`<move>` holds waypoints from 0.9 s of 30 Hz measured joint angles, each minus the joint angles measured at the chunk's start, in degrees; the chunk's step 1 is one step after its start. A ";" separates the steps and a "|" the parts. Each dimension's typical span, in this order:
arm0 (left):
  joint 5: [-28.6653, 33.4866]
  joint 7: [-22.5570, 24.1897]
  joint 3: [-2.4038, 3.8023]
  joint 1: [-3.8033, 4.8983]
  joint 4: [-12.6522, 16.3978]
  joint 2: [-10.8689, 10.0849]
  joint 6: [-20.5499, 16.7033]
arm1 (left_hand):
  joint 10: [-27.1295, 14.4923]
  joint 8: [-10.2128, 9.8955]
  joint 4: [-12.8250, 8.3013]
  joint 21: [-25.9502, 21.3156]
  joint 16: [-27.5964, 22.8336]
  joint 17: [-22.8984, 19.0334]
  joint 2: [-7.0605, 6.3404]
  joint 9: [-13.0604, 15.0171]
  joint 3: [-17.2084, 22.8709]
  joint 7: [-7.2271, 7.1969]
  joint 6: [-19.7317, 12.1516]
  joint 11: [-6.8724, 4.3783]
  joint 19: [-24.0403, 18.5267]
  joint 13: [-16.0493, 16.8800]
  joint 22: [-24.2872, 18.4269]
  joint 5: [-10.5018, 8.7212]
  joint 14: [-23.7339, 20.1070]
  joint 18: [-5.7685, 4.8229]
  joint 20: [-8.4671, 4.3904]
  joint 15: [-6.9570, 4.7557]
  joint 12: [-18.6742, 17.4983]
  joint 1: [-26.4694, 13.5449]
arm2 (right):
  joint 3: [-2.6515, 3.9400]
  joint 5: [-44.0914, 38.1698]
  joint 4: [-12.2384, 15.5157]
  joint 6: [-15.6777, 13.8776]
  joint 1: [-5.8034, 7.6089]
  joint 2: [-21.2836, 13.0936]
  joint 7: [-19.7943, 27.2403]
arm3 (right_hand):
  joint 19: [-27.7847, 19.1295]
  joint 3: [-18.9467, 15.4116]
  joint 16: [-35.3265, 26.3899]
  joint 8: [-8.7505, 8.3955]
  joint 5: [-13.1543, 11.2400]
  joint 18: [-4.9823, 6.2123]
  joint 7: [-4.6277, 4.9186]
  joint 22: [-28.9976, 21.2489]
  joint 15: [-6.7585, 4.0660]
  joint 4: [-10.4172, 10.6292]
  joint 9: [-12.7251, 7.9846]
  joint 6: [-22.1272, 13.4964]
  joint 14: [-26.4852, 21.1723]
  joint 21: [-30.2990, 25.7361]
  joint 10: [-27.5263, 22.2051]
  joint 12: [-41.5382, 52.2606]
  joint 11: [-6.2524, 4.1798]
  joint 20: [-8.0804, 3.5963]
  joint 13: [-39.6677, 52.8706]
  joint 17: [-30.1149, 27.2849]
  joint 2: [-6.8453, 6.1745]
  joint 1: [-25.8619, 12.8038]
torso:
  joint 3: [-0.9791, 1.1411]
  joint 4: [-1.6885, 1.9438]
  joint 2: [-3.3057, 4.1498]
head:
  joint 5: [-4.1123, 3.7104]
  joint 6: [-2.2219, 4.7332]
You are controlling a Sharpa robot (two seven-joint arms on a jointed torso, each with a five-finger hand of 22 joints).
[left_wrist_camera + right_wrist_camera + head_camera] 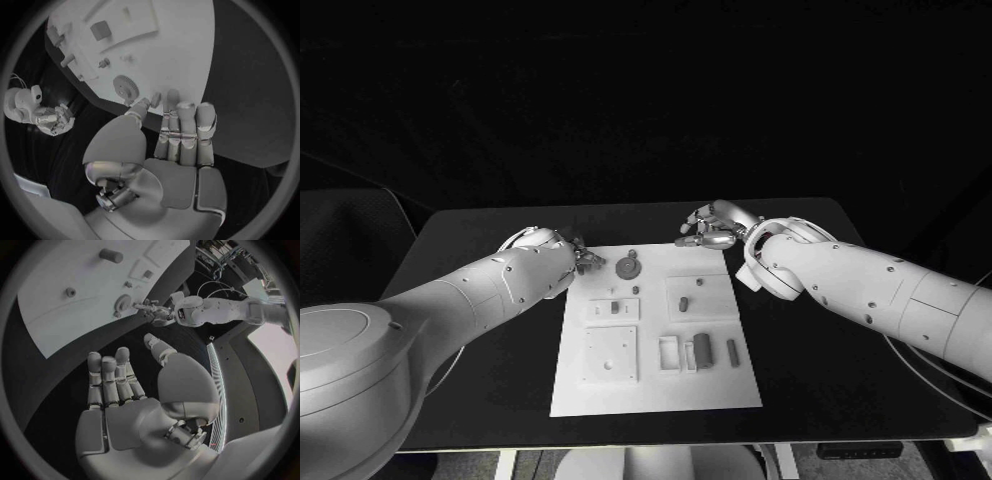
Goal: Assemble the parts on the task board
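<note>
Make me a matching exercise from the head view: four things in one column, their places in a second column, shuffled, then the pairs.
Things
1. left hand
2. right hand
3. gear
4. task board

Places
A. middle of the black table
B. at the board's far left corner
C. on the board's far end
D. over the board's far right corner

Pairs: 1-B, 2-D, 3-C, 4-A

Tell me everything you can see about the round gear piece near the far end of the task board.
The gear is a small, flat, grey disc with a toothed rim and a centre hole, matte like plastic. It lies flat on the white task board, near its far edge, towards the robot's left. The left hand hovers close beside it, fingertips reaching towards it; contact cannot be told. The right hand is apart from it, open.
</note>
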 measured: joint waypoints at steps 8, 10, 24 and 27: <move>0.61 0.39 0.01 0.03 -0.05 0.09 -0.13 | 0.00 0.00 -0.15 0.00 0.00 0.00 0.00 0.00 0.15 -0.01 -0.01 -0.01 -0.01 0.00 0.00 0.00 0.00 0.00 0.01 0.00 0.00 0.00 | 0.01 0.00 0.00 -0.02 0.00 0.19 -0.01 | 0.00 0.00 0.00 0.00 0.00 0.00 0.00 0.00 0.00 0.00 0.00 0.00 0.00 0.00 0.00 0.00 0.00 0.00 -0.01 -0.01 0.00 0.00 | 0.04 0.00 -0.06 | -0.20 -0.03; 0.75 0.49 0.02 0.04 -0.04 0.10 -0.19 | 0.00 0.00 -0.05 0.00 0.00 -0.01 -0.24 -0.02 0.26 0.02 -0.05 -0.01 -0.09 0.00 0.00 0.00 0.00 0.00 0.09 0.00 0.00 0.24 | 0.02 0.00 0.00 -0.02 0.01 0.20 -0.01 | 0.00 0.00 0.00 0.00 0.00 0.00 0.00 0.00 0.00 0.00 0.00 0.00 0.00 0.00 0.00 0.00 0.00 0.00 -0.05 -0.05 0.00 0.00 | 0.04 0.01 -0.07 | -0.28 -0.03; 1.83 0.97 0.04 0.03 -0.76 0.38 -0.56 | -1.68 -0.66 -0.17 -0.15 0.00 0.05 -0.26 -0.29 0.95 0.38 -1.27 0.59 -0.20 -0.48 0.00 0.00 0.01 -0.03 0.21 0.00 -1.28 0.72 | 0.04 0.00 0.12 -0.04 0.04 0.31 -0.04 | 0.00 0.00 0.00 0.00 0.00 0.00 0.00 0.00 0.00 0.00 0.00 0.00 0.00 0.00 0.00 0.00 0.00 0.00 -0.04 -0.05 0.00 0.00 | 0.01 0.02 -0.02 | -0.58 0.01; 2.03 1.06 0.04 0.03 -0.83 0.43 -0.59 | -1.93 -0.66 -0.17 -0.15 0.25 0.05 -0.26 -0.34 0.95 0.33 -1.33 0.77 -0.21 -0.62 0.00 0.00 -0.20 -0.04 0.22 0.20 -1.42 0.72 | 0.04 0.00 0.14 -0.04 0.09 0.32 -0.05 | 0.00 0.00 0.00 0.00 0.00 0.00 0.00 0.00 0.00 0.00 0.00 0.00 0.00 0.00 0.00 0.00 0.00 0.00 -0.04 -0.05 0.00 0.00 | -0.01 0.01 0.01 | -0.63 0.02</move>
